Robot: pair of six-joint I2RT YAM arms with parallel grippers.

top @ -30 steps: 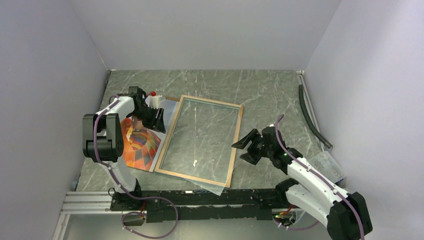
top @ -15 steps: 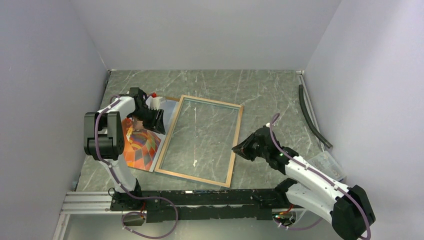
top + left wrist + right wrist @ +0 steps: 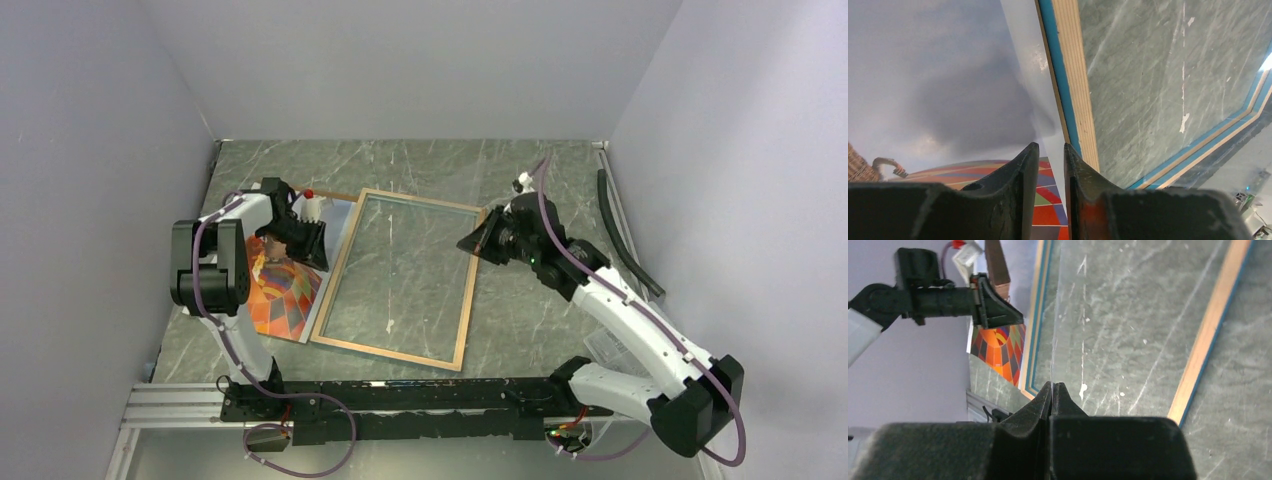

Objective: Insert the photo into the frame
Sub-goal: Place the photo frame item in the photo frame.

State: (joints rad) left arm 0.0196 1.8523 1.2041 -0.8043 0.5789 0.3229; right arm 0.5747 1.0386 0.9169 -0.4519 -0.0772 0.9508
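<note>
The frame (image 3: 470, 290) lies flat mid-table with its pale wood back up, its turquoise edge (image 3: 1063, 75) showing beside the wood. It also shows in the right wrist view (image 3: 1205, 335). The photo (image 3: 285, 300) lies left of it, with the balloon and pale grey sky (image 3: 948, 75) in view. My left gripper (image 3: 312, 242) hangs low over the photo's right border. Its jaws (image 3: 1050, 146) are open by a narrow gap, with the border showing through. My right gripper (image 3: 472, 245) is raised by the frame's far right corner. It is shut (image 3: 1052, 384) on the edge of a thin clear sheet (image 3: 1053, 355).
A brown backing board (image 3: 335, 197) pokes out behind the photo. A black hose (image 3: 625, 235) runs along the right wall. A clear plastic bag (image 3: 655, 330) lies at the right edge, and the arms' mounting rail (image 3: 400, 395) spans the near edge.
My right gripper closed, then swung from beside the frame's right rim up towards its far right corner. The clear sheet that stuck out under the frame's near corner has left there. My left jaws narrowed.
</note>
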